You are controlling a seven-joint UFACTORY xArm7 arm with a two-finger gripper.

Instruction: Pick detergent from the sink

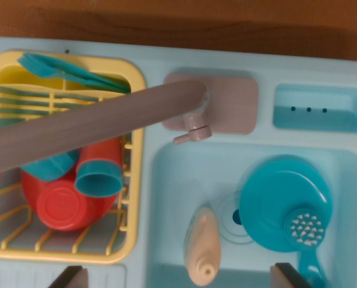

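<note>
In the sink (178,180), at about six o'clock in the wrist view, the cream detergent bottle (202,245) lies on its side, cap toward the camera, beside a teal pan (280,201). It looks like light, stiff, smooth plastic, likely slippery; the wider mid-body seems the surest hold. No label or writing is legible. The fingers (178,277) stand spread apart, empty.

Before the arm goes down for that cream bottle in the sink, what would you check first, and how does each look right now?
1. Detergent bottle visible in the sink: ok.
2. Bottle free of the teal pan: ok, a gap shows.
3. Pincer open: ok, fingers wide apart.
4. Bottle between the fingers' line: ok, roughly centred.
5. Faucet clear of the bottle: ok, it points over the yellow rack.
6. Height above the bottle: cannot tell.
</note>
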